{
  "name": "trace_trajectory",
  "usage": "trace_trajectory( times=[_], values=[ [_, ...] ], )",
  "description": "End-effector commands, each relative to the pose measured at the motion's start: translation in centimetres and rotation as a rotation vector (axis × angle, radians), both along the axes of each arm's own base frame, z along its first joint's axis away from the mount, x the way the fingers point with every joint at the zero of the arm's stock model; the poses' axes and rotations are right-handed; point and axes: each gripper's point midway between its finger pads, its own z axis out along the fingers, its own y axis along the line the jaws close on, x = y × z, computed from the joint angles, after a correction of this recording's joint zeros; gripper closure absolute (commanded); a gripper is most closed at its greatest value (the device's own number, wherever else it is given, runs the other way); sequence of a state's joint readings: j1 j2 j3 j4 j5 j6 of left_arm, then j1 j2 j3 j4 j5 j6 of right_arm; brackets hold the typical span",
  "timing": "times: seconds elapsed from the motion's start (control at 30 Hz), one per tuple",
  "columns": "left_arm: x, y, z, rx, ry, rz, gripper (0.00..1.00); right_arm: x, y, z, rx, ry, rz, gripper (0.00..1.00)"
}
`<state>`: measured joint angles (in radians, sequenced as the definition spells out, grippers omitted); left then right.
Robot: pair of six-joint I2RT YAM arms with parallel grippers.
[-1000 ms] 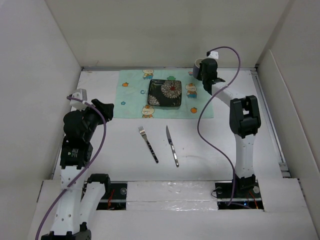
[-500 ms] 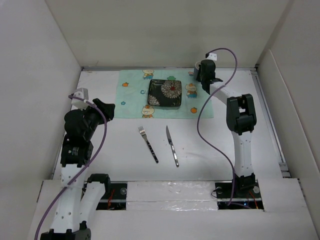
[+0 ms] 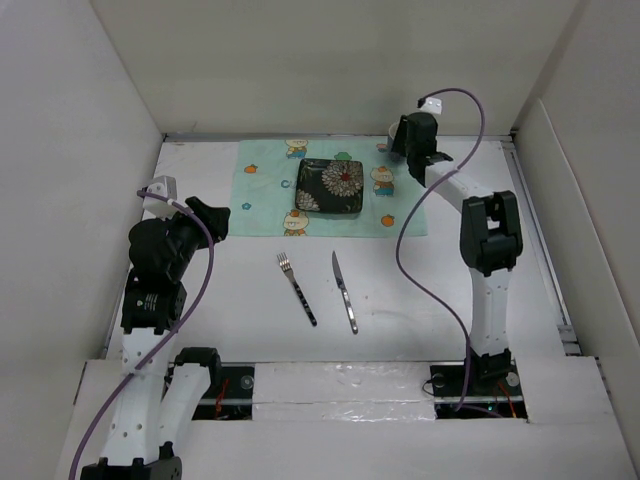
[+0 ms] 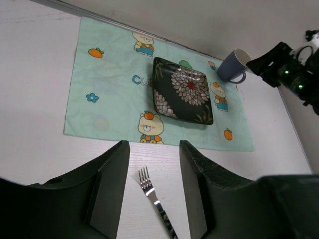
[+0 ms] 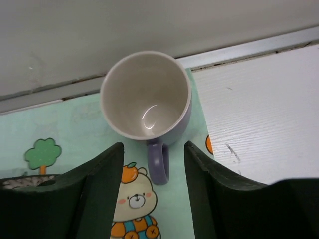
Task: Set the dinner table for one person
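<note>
A mint-green cartoon-print cloth (image 3: 265,190) lies at the back of the white dinner table (image 3: 420,290). A black floral square plate (image 3: 330,186) sits on it. A purple mug (image 5: 147,102) stands upright on the cloth's far right corner, its handle toward my right gripper (image 5: 153,172), which is open, empty and just in front of the handle. The mug also shows in the left wrist view (image 4: 234,66). A fork (image 3: 297,288) and a knife (image 3: 344,291) lie on the bare table in front of the cloth. My left gripper (image 4: 153,189) is open and empty, raised to the left of the fork (image 4: 152,196).
White panels wall the table at the back (image 3: 330,70), left (image 3: 60,180) and right (image 3: 590,200). A metal rail (image 5: 249,50) runs along the back edge behind the mug. Purple cables trail from both arms.
My right gripper has drawn back a little from the mug, which now stands free on the cloth's corner. The left arm has hardly moved.
</note>
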<state>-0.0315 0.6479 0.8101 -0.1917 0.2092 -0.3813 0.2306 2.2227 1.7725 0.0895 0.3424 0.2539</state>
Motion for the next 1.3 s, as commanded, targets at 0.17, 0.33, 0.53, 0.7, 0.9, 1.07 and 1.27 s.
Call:
trace_trajectory(
  times=[0.17,0.33,0.53,0.7,0.9,1.07,1.27],
  values=[
    [-0.1,-0.2,1.6,0.005,-0.066,-0.012,0.81,-10.3,9.1,14.8,0.101,-0.219,0.215,1.0],
    [0.0,-0.1,1.2,0.005,-0.052,-0.004,1.0,-20.9,16.6,6.8,0.145,-0.085,0.422,1.0],
    [-0.2,-0.3,1.6,0.0,-0.066,-0.014,0.91,-34.1,22.1,0.8,0.011,0.075,0.649,0.94],
    [-0.3,-0.2,1.6,0.001,-0.066,-0.011,0.75,-38.1,20.5,-3.9,0.02,0.237,0.619,0.59],
    [-0.1,-0.2,1.5,-0.002,-0.059,-0.011,0.7,-41.2,18.1,-8.3,-0.057,0.398,0.568,0.48],
    [-0.3,-0.2,1.7,-0.002,-0.065,-0.009,0.7,-43.7,18.1,-11.1,-0.13,0.472,0.565,0.48],
    [-0.2,-0.3,1.6,-0.003,-0.06,-0.019,0.7,-43.7,17.5,-13.3,-0.15,0.512,0.509,0.57]
  ],
)
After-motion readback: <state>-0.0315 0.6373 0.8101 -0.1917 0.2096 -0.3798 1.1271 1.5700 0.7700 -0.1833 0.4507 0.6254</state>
